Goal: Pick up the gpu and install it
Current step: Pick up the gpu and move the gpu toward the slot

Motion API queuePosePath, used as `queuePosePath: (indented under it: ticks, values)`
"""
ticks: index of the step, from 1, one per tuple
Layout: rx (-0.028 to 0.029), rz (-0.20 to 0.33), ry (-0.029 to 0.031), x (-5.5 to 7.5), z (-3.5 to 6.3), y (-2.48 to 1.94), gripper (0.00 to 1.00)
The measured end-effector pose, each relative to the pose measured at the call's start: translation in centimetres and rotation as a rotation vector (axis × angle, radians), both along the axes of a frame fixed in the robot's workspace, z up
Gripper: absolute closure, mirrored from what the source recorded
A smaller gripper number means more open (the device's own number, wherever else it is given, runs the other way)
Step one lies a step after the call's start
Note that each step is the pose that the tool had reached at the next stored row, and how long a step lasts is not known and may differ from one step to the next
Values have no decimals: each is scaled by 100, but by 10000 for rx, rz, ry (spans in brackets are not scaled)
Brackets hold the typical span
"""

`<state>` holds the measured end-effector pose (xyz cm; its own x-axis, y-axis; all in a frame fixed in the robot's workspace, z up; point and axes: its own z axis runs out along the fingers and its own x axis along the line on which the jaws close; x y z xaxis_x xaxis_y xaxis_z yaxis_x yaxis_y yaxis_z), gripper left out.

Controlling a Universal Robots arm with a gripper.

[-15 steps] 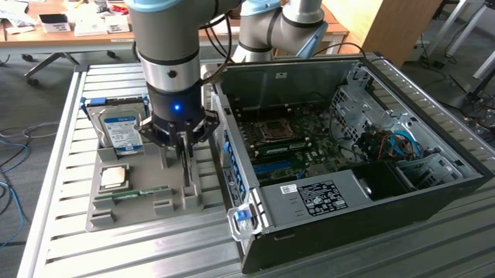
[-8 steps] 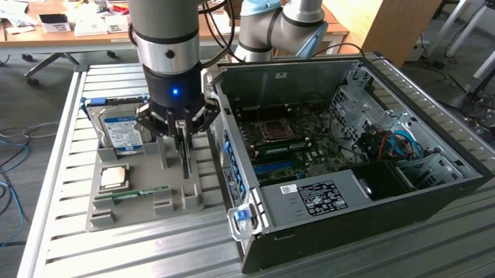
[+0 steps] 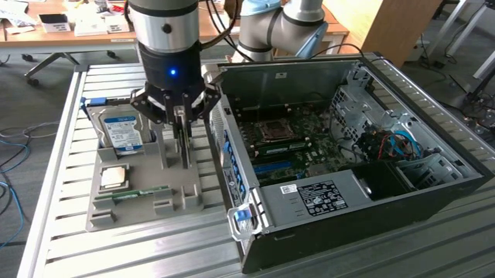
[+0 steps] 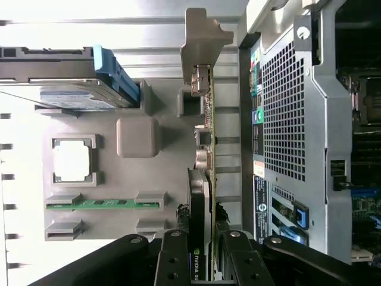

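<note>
The jaws of the gripper (image 3: 183,128) stand partly closed, clamped on the top edge of the gpu (image 3: 184,152); the card hangs on edge above the grey holder (image 3: 174,196) on the worktop (image 3: 155,249). In the exterior view the holder lies at nine o'clock of the open computer case (image 3: 433,194); the hard drive (image 3: 124,133) stands at nine o'clock of the gpu.

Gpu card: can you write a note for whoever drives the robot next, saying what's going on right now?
Hand: closed on the gpu, gripping it from above.
Gpu: held on edge above the grey holder, beside the open computer case.
Other parts: hard drive, CPU and RAM stick sit in the holder.
Done: gpu grasped.
Not yet done: gpu is not in the case or on the motherboard.
</note>
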<state>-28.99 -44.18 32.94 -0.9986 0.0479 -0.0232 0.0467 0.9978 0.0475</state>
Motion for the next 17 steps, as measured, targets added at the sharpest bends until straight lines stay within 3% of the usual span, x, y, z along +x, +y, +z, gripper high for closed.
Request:
queuePosePath:
  ticks: [8,17]
  values:
    - [-1,0,1,0,260,0,73]
    - [0,0,0,0,278,0,73]
